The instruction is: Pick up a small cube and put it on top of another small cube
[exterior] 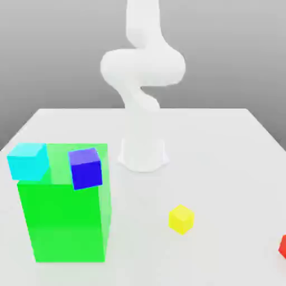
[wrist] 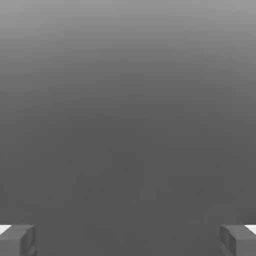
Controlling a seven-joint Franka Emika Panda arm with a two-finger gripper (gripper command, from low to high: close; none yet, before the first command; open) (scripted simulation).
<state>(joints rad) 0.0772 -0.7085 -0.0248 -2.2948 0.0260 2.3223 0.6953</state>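
Note:
The small red cube (exterior: 283, 246) lies on the white table (exterior: 223, 162) at the exterior view's right edge, cut off by the frame. The yellow cube (exterior: 181, 218) sits on the table to its left, nearer the middle. My arm (exterior: 142, 72) rises from its base and runs out through the top of the exterior view. In the hand view my gripper (wrist: 128, 241) is open, its two grey fingertips (wrist: 17, 240) far apart with nothing between them and plain grey behind.
A tall green block (exterior: 64, 206) stands at the exterior view's left front. A cyan cube (exterior: 28, 161) and a dark blue cube (exterior: 85, 167) rest on its top. The arm's white base (exterior: 143, 153) stands mid-table.

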